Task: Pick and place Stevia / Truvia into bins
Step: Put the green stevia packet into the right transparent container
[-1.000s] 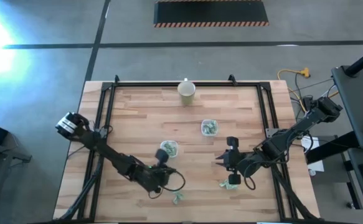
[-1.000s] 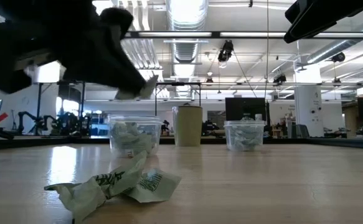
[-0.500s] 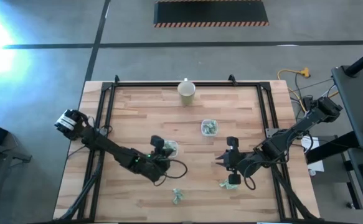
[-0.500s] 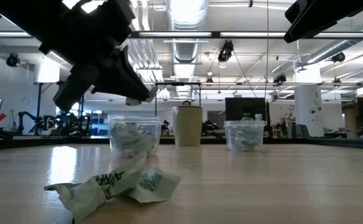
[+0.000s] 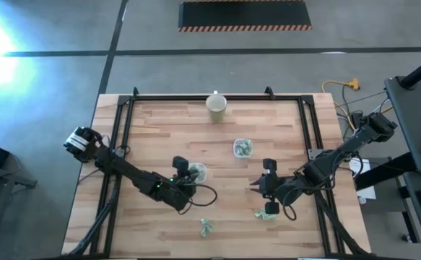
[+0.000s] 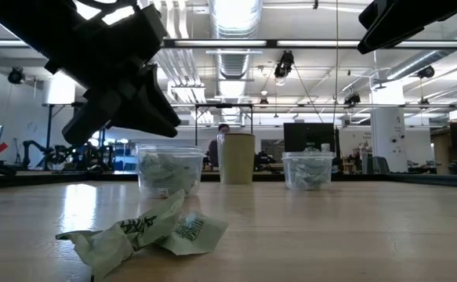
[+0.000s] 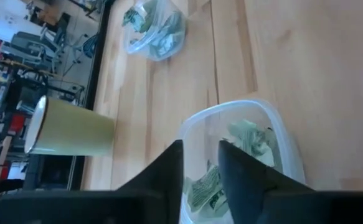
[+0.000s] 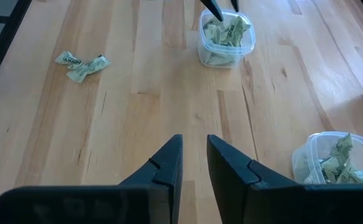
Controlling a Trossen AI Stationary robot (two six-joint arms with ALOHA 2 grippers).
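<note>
Two clear bins hold pale green and white Stevia / Truvia packets: the nearer bin [image 5: 195,172] [image 7: 243,155] and the farther bin [image 5: 242,148]. My left gripper [image 5: 186,170] [image 7: 200,155] hovers open over the nearer bin's rim, with nothing between its fingers. My right gripper [image 5: 259,185] [image 8: 193,155] hangs open above bare table, right of that bin. Loose crumpled packets [image 5: 206,227] [image 6: 142,231] lie near the front edge. Another packet [image 5: 266,211] lies beside the right arm.
A cream round cup [image 5: 216,105] [image 6: 236,158] stands at the far edge. A black frame [image 5: 120,130] runs along the table's sides. Bare wood lies between the bins and the loose packets.
My left gripper has swung toward the far edge, over the nearer bin, and tipped downward. The white packet that showed at its fingertips in the low view is gone from them now.
</note>
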